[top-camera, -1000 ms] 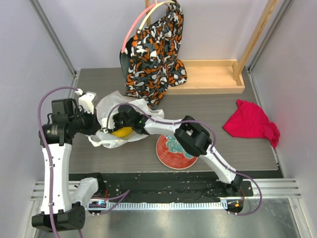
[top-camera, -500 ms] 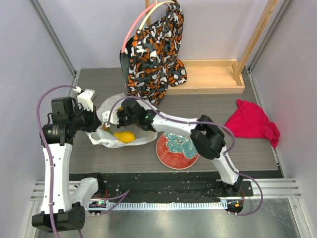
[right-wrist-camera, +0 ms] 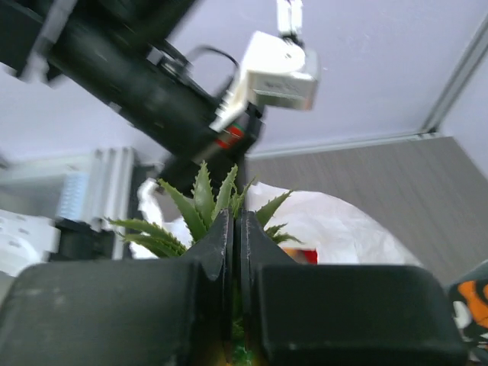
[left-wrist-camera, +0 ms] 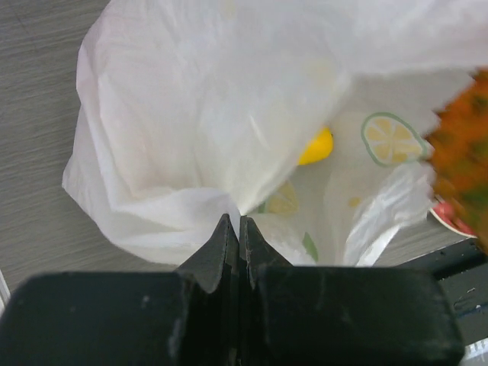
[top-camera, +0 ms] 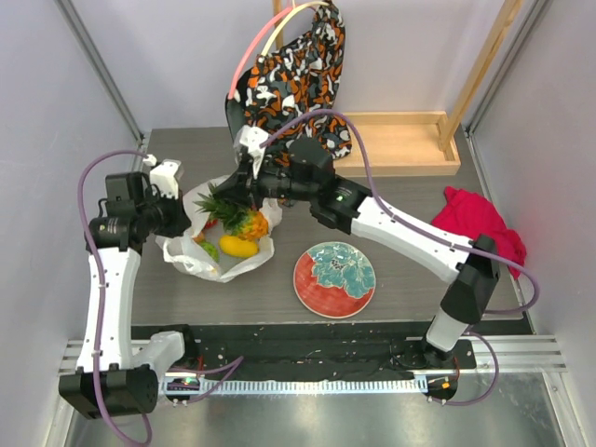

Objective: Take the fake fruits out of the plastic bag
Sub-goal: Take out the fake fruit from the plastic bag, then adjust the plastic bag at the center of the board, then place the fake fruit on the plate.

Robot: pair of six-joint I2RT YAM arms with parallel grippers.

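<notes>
Pineapple crown gripped by right tool | left tool pinching plastic bag rim

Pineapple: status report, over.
Left gripper shut on bag. Right gripper shut on pineapple crown, over the bag. Mango inside. Nothing blocking.

The right arm slants over the table's middle. The patterned bag crowds the plastic bag's far side, the left arm blocks its left, and the pineapple covers its mouth. Bare table lies between plate and red cloth.
</notes>
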